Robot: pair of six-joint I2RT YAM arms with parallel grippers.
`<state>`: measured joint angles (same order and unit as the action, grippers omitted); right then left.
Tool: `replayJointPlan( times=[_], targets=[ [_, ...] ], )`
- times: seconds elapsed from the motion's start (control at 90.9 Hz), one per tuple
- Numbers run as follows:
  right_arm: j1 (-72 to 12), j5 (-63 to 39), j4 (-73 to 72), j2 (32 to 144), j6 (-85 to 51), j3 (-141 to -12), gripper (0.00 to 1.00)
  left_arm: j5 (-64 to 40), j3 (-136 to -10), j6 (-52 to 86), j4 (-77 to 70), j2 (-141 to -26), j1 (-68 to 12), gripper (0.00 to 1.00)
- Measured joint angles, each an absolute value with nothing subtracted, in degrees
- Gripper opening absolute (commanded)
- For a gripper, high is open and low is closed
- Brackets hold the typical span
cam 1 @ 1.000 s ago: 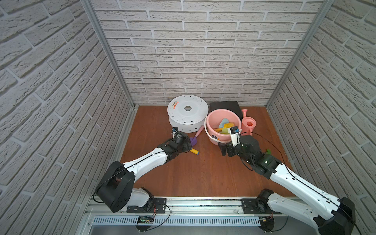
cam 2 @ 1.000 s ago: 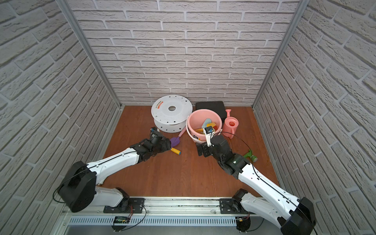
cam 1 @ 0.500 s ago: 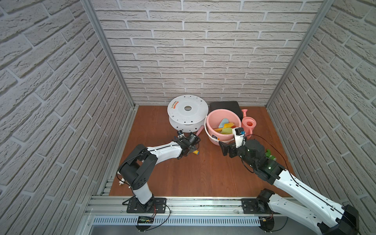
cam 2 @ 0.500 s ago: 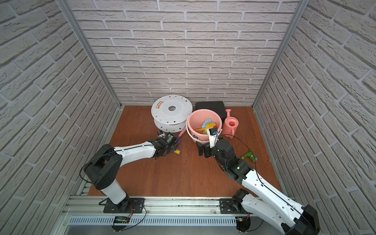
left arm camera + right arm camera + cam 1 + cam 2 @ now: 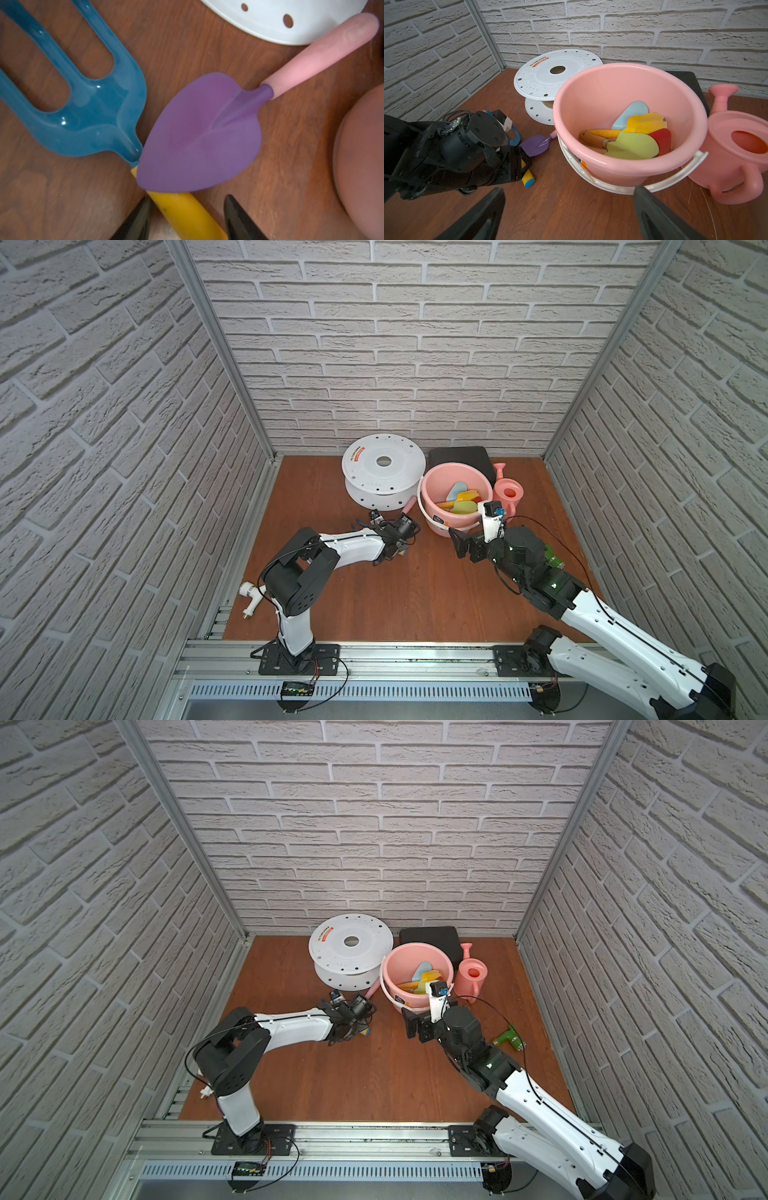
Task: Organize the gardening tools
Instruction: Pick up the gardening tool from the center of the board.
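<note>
Pale brick-pattern walls (image 5: pixel 415 344) close in three sides of a reddish wooden tabletop (image 5: pixel 374 605), with an aluminium rail (image 5: pixel 374 659) along its front edge. At far left a white tap fitting (image 5: pixel 249 597) lies by the wall. Next, the left gripper (image 5: pixel 188 196) is down at the board, its jaws narrow astride the yellow handle of the blue claw fork (image 5: pixel 89 116); whether they pinch it cannot be told. The purple trowel (image 5: pixel 199 137) lies across the top of that handle, its pink grip reaching past the white spool's edge. Right of centre, the pink bucket (image 5: pixel 436 483) holds the pale-blue trowel (image 5: pixel 631 114), yellow scoop (image 5: pixel 645 122), green spade (image 5: pixel 633 145) and a red blade (image 5: pixel 662 141). The right gripper (image 5: pixel 569 188) hangs before it, jaws wide and empty. Behind sit a black case (image 5: pixel 457 454) and the pink watering can (image 5: pixel 509 493). In both top views the left wrist hides most of the fork and trowel. The fork's prongs run out of the left wrist view, and the right arm partly covers a green tap fitting (image 5: pixel 509 1038).
</note>
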<state>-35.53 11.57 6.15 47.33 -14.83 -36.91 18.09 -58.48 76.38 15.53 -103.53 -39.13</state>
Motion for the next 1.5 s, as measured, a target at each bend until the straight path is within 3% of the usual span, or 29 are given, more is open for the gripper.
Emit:
replayJointPlan(
  times=[0.154,0.759,1.111,1.496],
  targets=[
    [-35.5,11.7,6.2,47.3,-14.9,-36.9,1.00,17.8,-57.5,77.6,14.7,-103.3,-38.3,0.25],
    [-35.5,12.8,5.2,47.8,-17.9,-36.2,0.99,23.7,-48.8,75.6,20.5,-88.3,-36.2,0.01],
    [-35.5,7.4,3.2,52.7,-19.7,-36.0,0.97,35.8,-44.4,57.9,17.7,-74.7,-40.4,0.00],
    [-35.5,-3.2,2.2,65.7,-22.7,-46.9,0.81,31.0,-34.3,27.7,-0.7,-62.3,-42.3,0.00]
  ],
)
